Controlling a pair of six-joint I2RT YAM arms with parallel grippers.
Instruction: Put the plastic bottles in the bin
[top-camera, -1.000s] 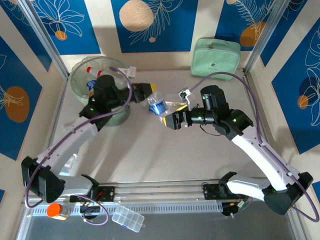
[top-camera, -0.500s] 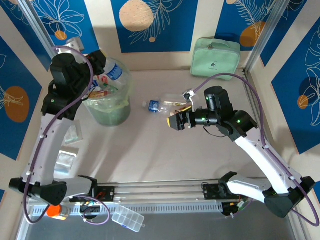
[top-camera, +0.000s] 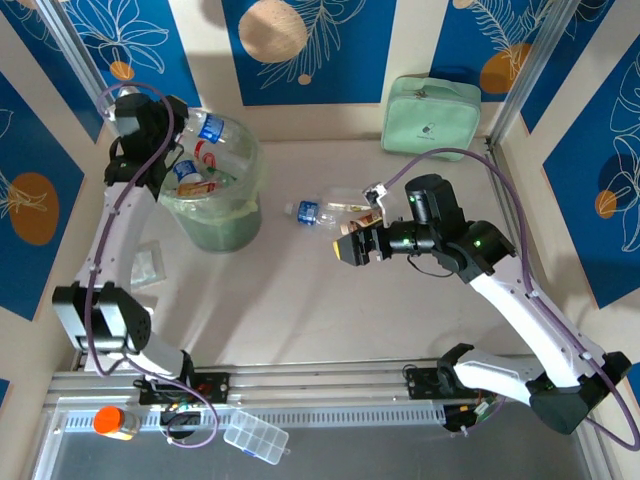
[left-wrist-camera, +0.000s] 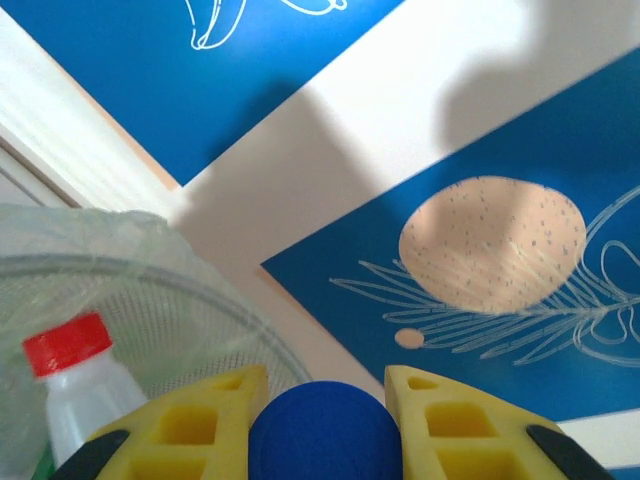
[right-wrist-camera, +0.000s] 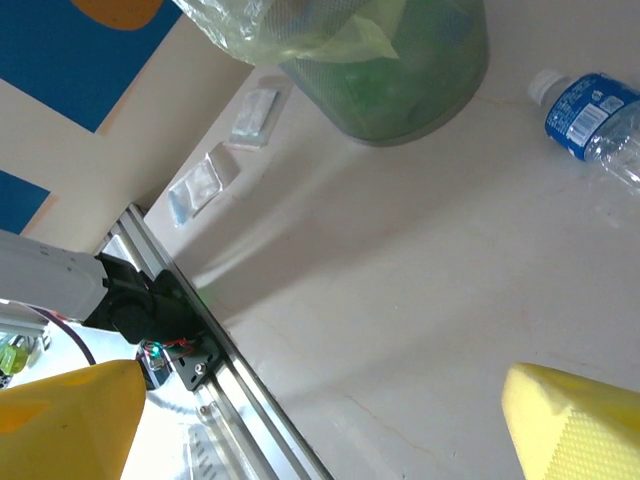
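Bin (top-camera: 215, 228): round translucent wastebasket, fine-meshed wall, lined with a crinkled pale green bag, standing at the table's far left; several plastic bottles are piled inside, among them a white red-capped bottle (left-wrist-camera: 72, 385).
Left gripper (left-wrist-camera: 322, 378): yellow fingers clamped on the round blue cap of the held bottle (top-camera: 222, 135), clear plastic with a blue label, poised over the bin's mouth.
Right gripper (top-camera: 352, 248): blocky yellow fingers spread wide and empty, hovering well above the smooth pale tabletop.
Loose bottle (top-camera: 325, 210): clear crumpled plastic, blue label, on its side mid-table, between bin and right gripper.
Since a second ago: the left arm, then stretched towards mid-table, now has swung across to the bin; the loose bottle lies about where it was.
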